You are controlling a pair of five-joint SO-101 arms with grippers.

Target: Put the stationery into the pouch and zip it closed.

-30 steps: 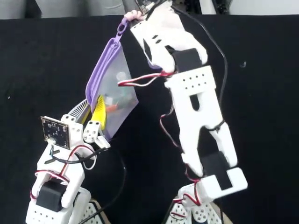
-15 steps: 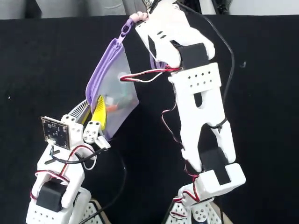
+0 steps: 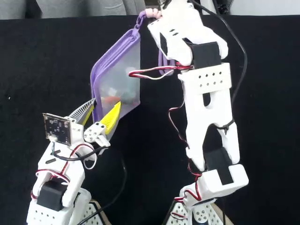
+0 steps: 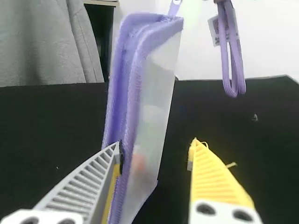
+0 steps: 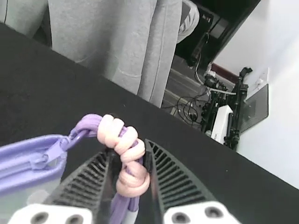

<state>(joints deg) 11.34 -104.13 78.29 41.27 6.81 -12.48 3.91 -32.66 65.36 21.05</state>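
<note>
1. Since a second ago, the pouch has been carried toward 1 o'clock in the high view by the right arm. The yellow finger of the left gripper has been swung off the pouch's face.
2. The right gripper is seen at 12 o'clock in the high view. Its fingers are closed tightly on the pink cord knotted to the zip pull.
3. The pouch is hung from that cord, clear of the table. It is slanted down toward 7 o'clock, with its purple zip edge on the 9 o'clock side.
4. The left gripper is held at 8 o'clock in the high view with its fingers spread wide, and nothing is clamped. The pouch's lower corner is placed between them. The grey finger is touching the zip edge, and the yellow finger is kept apart from the clear face.
5. Stationery is made out low inside the pouch as a reddish and pale blur, and single pieces cannot be told.
6. A purple strap loop is hung beside the pouch's top, at its 3 o'clock side.
</note>
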